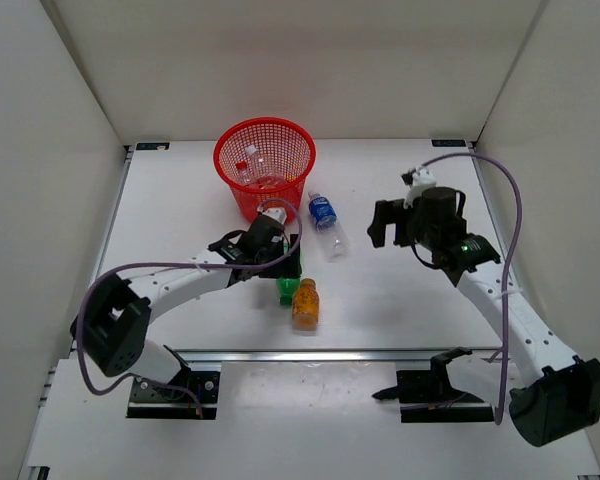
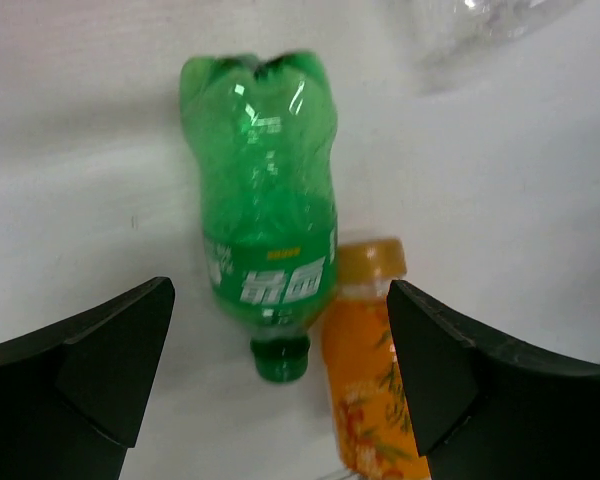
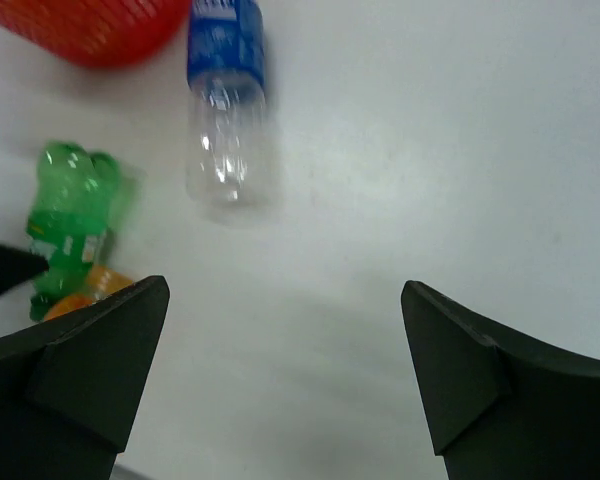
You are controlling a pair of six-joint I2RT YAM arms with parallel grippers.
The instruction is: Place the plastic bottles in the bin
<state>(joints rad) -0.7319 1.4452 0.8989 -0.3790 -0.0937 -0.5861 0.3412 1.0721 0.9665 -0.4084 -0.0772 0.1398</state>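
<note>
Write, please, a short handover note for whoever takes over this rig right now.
Left gripper: open, over the green bottle, not gripping.
Right gripper: open, empty.
Done: at least one clear bottle is in the bin.
Left: green bottle, orange bottle and blue-labelled bottle, all lying outside the bin.

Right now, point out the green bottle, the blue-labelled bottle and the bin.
green bottle (image 2: 265,200): left wrist view, on its body above the label.
blue-labelled bottle (image 3: 225,45): right wrist view, on the blue label.
bin (image 1: 235,145): top external view, on its inner mesh wall.
</note>
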